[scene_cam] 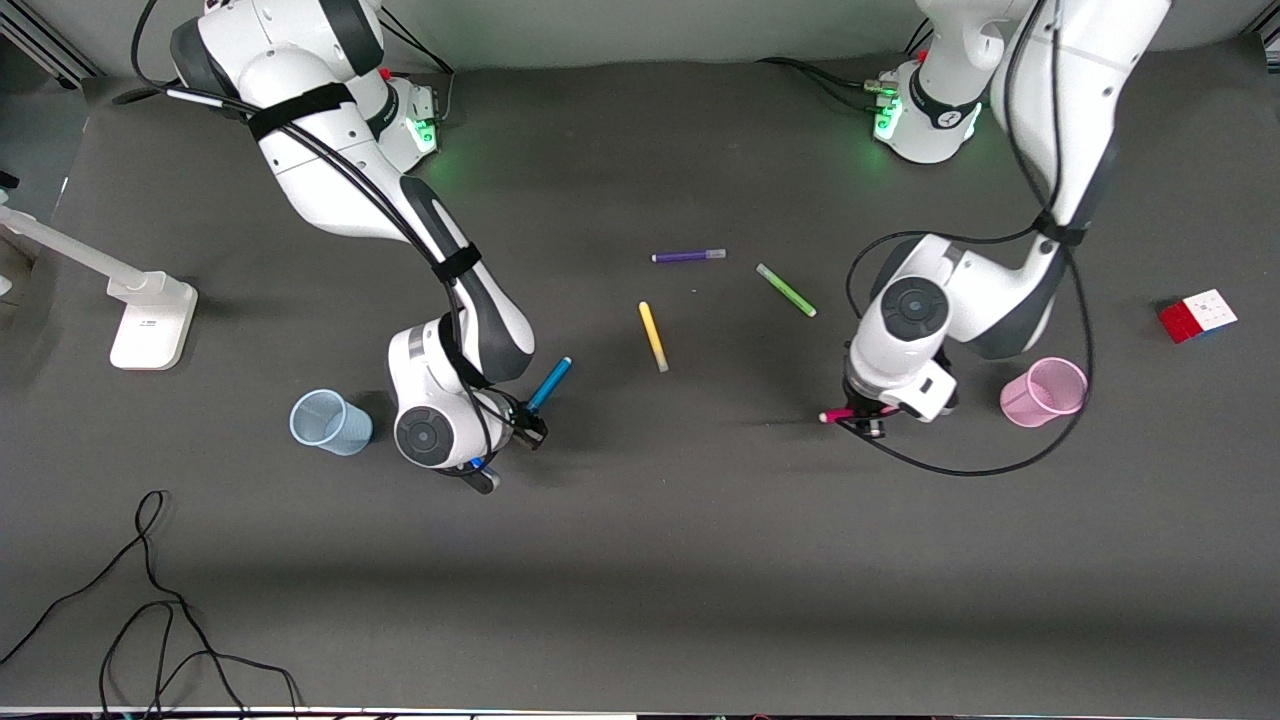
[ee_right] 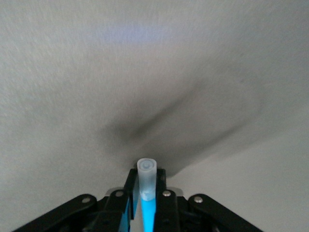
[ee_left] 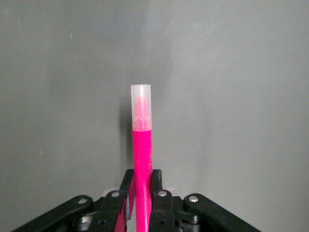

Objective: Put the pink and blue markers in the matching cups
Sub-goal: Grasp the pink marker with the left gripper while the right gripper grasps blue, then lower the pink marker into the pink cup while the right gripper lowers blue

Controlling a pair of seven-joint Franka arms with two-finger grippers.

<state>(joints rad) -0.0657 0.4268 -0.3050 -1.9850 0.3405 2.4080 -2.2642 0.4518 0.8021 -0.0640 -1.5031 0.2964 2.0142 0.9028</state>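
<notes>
**Both markers gripped, both cups hold nothing**

Blue cup [scene_cam: 330,422]: pale, translucent ribbed plastic, standing upright on the mat toward the right arm's end, just beside the right arm's wrist; nothing inside. Pink cup [scene_cam: 1045,391]: light pink, same ribbed translucent plastic, toward the left arm's end, near the left gripper; nothing inside.

Right gripper [scene_cam: 527,425] clenched on the blue marker [scene_cam: 550,384], a slim sky-blue stick angled up out of the fingers; its clear cap shows in the right wrist view [ee_right: 147,178]. Left gripper [scene_cam: 868,418] clamped on the pink marker [scene_cam: 838,414], bright magenta with a pale translucent cap, roughly level over the mat; in the left wrist view [ee_left: 142,159] black fingers [ee_left: 156,181] pinch the barrel.

Loose on the matte dark grey table [scene_cam: 640,560]: purple marker [scene_cam: 688,256], green marker [scene_cam: 786,290], yellow marker [scene_cam: 653,336], between the arms. Colourful cube [scene_cam: 1197,315] farther from the front camera than the pink cup.
</notes>
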